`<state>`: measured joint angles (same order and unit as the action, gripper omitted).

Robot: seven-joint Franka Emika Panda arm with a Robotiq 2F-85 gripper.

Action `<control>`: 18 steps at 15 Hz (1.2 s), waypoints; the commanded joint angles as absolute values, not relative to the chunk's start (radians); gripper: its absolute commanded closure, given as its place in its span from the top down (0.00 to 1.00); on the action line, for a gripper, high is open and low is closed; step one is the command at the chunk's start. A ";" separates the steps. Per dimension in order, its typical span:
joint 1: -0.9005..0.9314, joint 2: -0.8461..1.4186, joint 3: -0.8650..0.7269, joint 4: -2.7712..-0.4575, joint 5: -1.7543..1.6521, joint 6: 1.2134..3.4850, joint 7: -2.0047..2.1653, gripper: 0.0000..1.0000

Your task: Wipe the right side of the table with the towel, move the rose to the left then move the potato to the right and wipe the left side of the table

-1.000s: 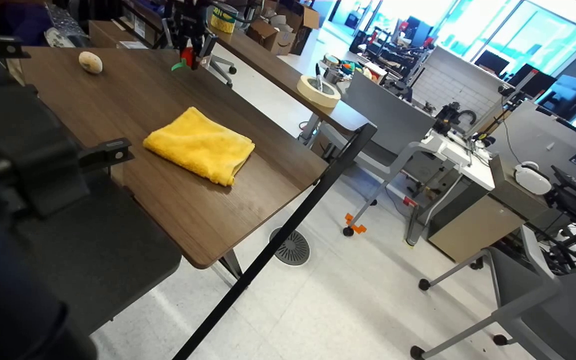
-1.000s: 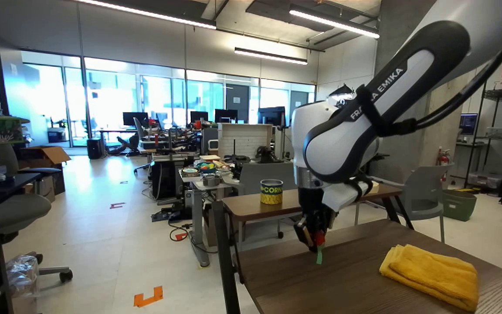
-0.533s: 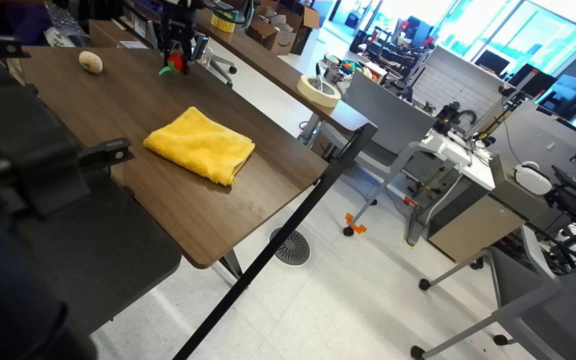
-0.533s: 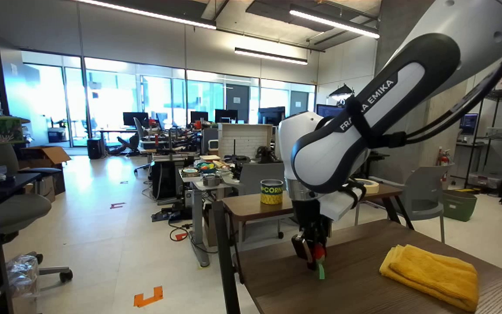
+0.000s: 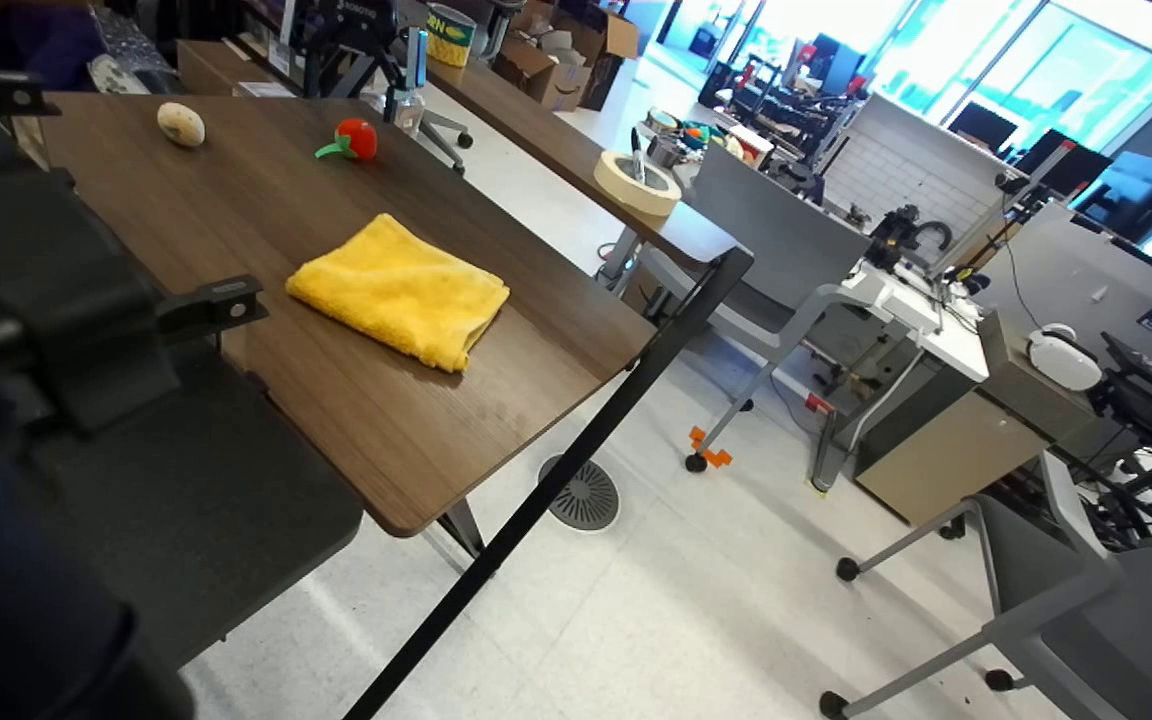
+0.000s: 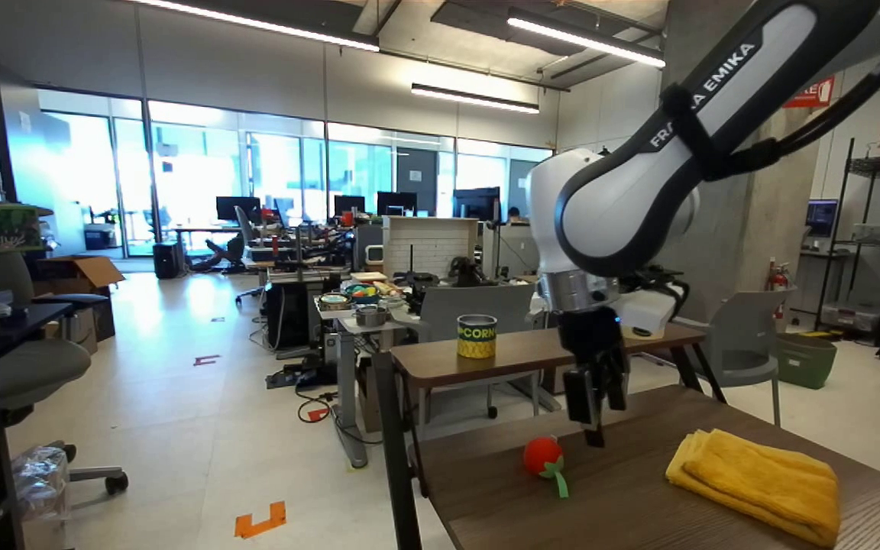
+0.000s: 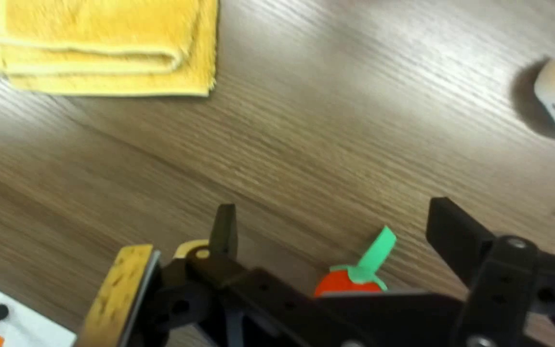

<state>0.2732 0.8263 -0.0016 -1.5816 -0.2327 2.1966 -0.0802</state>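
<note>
The rose (image 6: 542, 455) lies near an edge of the worktop (image 6: 623, 508), apart from both the towel (image 6: 753, 485) and the potato (image 5: 181, 125). Its long line runs from red head to green stem (image 7: 376, 250) — in the wrist view the stem points up and to the right. In an exterior view the potato slants down to the right. The arm (image 6: 616, 221) slopes down, then bends, and its tool (image 7: 331, 205) hangs over the worktop, pointing down, fingers (image 7: 458, 238) wide apart — clear of the rose.

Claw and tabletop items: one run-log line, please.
claw: open, empty, above table; rose: on table, ungripped; towel: folded, on table; potato: on table
</note>
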 commanded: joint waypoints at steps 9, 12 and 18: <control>-0.051 0.861 -0.046 -1.733 -0.162 2.162 -0.127 1.00; -0.077 0.884 -0.038 -1.749 -0.135 2.229 -0.119 1.00; -0.089 0.971 -0.104 -1.611 -0.088 2.363 0.071 1.00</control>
